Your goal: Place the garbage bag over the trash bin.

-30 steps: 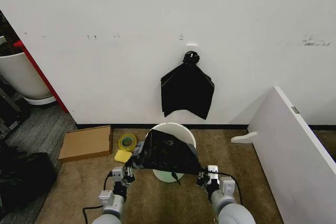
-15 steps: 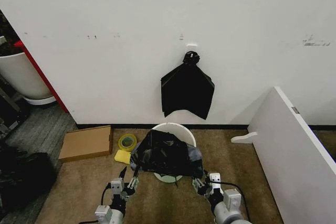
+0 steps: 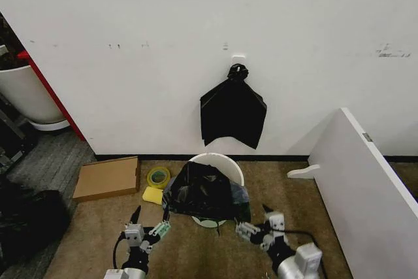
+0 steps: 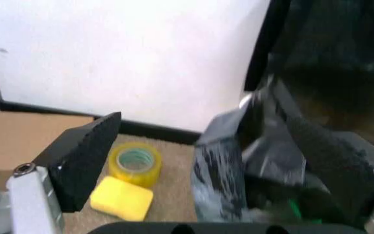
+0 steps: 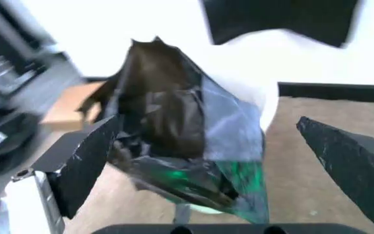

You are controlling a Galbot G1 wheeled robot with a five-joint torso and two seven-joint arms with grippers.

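The shiny, crinkly black plastic garbage bag sits draped over the round white plastic trash bin by the wall. The left hand and right hand are spread wide, holding nothing, near the bag.

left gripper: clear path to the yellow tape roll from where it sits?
Probably yes. The left gripper, fingers open, hangs over bare carpet, and the tape roll lies ahead beside the sponge, left of the garbage bag; nothing stands between them.

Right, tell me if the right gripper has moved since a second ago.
Yes. The right gripper has let go of the garbage bag and moved up, still near the trash bin, its fingers now open.
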